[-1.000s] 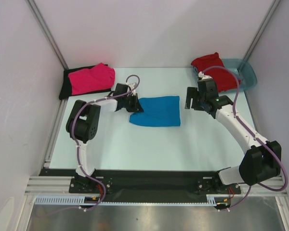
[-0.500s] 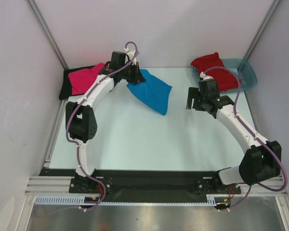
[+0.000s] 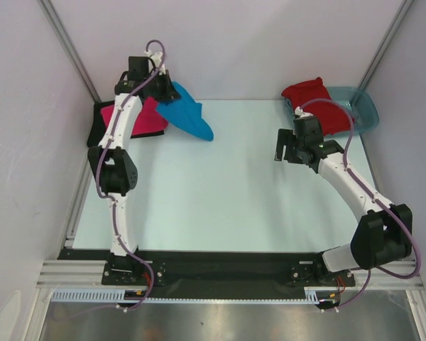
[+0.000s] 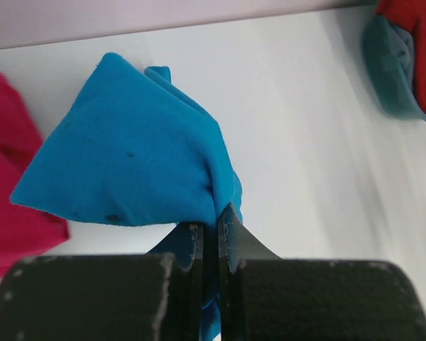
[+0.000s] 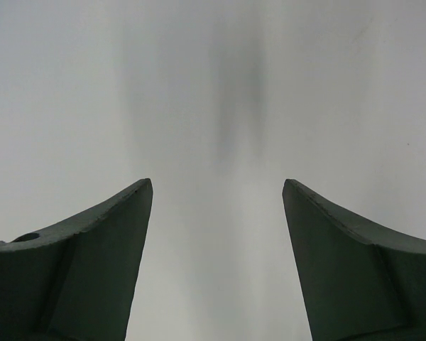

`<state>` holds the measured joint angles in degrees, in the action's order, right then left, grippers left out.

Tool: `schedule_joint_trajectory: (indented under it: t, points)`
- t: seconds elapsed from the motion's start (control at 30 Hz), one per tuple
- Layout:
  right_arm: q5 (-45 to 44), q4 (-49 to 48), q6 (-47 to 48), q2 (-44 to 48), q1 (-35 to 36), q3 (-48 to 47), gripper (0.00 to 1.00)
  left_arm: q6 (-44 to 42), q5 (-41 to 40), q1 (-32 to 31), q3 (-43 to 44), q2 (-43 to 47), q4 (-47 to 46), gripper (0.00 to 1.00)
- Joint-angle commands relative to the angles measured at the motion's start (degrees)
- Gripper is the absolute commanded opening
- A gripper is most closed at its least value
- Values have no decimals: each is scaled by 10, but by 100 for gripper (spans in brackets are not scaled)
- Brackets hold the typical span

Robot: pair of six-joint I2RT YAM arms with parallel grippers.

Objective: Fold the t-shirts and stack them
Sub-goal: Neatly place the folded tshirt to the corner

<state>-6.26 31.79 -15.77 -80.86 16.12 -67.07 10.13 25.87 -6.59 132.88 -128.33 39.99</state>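
Big pale table (image 3: 220,192) first. The left arm (image 3: 119,131) reaches far out toward eleven o'clock, and there's the blue shirt (image 3: 187,117), folded and dangling from the left gripper (image 3: 165,91), jaws clenched on a bunched edge. It hangs just beside the pink shirt (image 3: 148,119), which lies on the black shirt (image 3: 94,133) at ten o'clock. The red shirt (image 3: 309,92) sits at two o'clock, draped over the tub (image 3: 362,106). The right gripper (image 3: 284,145) hovers at three, jaws spread, nothing in them. That blue cloth looks light and limp, likely to sag open. A folded edge near a corner is the safer hold.
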Motion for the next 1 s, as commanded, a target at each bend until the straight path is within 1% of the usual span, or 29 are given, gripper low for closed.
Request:
schedule_joint_trajectory:
  t: [0.0,0.1,0.17,0.23,0.27,0.3,0.43,0.63,0.77,0.87,0.9,0.97]
  points:
    - [7,-17,7,-10,-4,-10,80,-8,23,38,48,-16,-17,0]
    - [7,-15,7,-17,-4,-16,80,-7,30,64,82,-37,-20,0]
    - [7,-15,8,-23,-4,-18,80,-8,34,97,103,-45,-28,0]
    - [13,-18,6,-31,-6,-20,80,-2,35,115,106,-51,-48,0]
    - [17,-19,6,-34,-5,-22,80,9,39,134,106,-53,-58,0]
    - [20,-20,3,-38,-6,-23,80,16,46,144,106,-55,-81,1]
    - [34,-26,-3,-57,-5,-26,80,45,53,184,134,-69,-113,2]
    - [45,-16,-4,-85,1,-41,79,50,-5,230,114,-42,-126,3]
    - [46,-14,-4,-89,7,-41,79,52,-13,260,82,-39,-128,3]
    - [45,-9,-3,-89,9,-41,79,47,-30,268,52,-43,-130,4]
    - [45,-9,-1,-88,10,-40,79,45,-38,269,46,-45,-127,3]
    - [39,-4,-1,-85,12,-39,79,40,-74,268,31,-48,-119,2]
